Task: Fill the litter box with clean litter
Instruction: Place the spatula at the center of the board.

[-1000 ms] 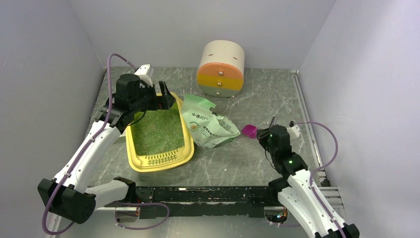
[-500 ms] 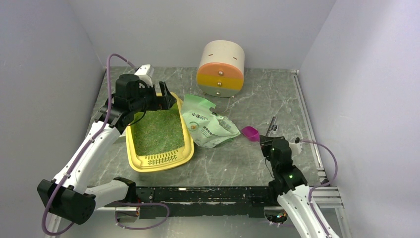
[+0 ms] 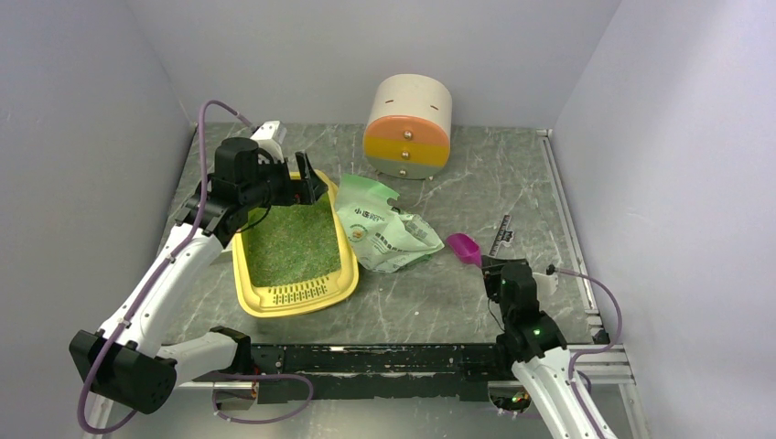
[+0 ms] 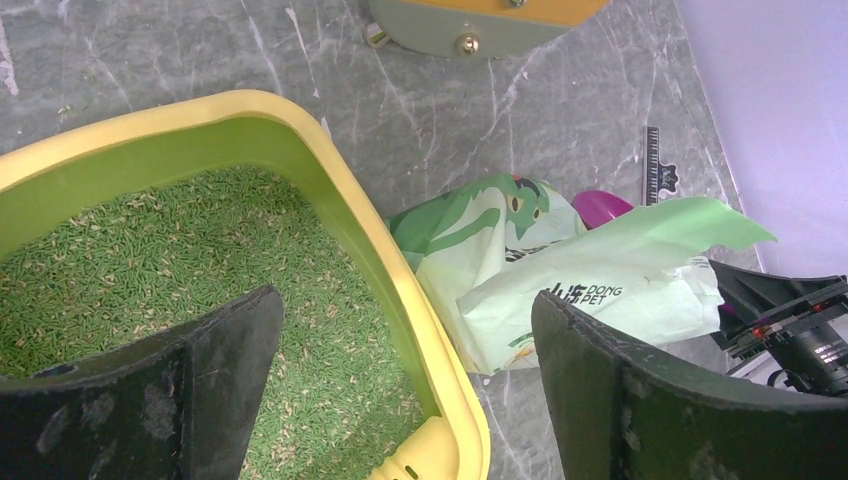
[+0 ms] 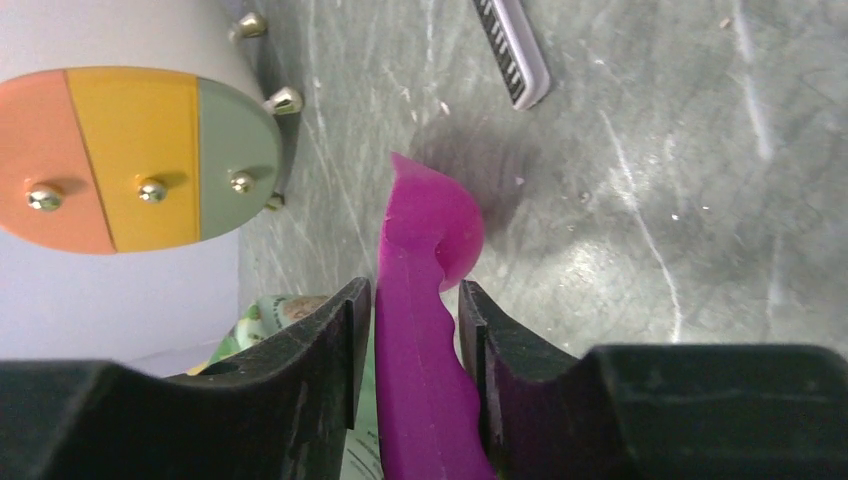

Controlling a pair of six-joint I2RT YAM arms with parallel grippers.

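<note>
The yellow litter box (image 3: 293, 302) lies at the left of the table, its floor covered with greenish clean litter (image 3: 288, 242). My left gripper (image 3: 307, 183) hangs wide open over its far right corner. In the left wrist view one finger is over the litter (image 4: 200, 260) and the other beyond the rim (image 4: 370, 250), and my left gripper (image 4: 405, 305) holds nothing. The magenta scoop (image 3: 465, 247) lies on the table right of the bag. My right gripper (image 5: 414, 292) is open around the scoop (image 5: 430, 260) handle, with thin gaps on both sides.
A pale green printed bag (image 3: 384, 229) lies against the box's right side. The round beige, orange and yellow drawer cabinet (image 3: 409, 128) stands at the back. A black ruler-like strip (image 3: 501, 236) lies just beyond the scoop. Grey walls close in both sides.
My right arm has drawn back toward the near edge and its jaws have widened slightly around the scoop handle. The scoop has barely shifted. The left arm has not moved.
</note>
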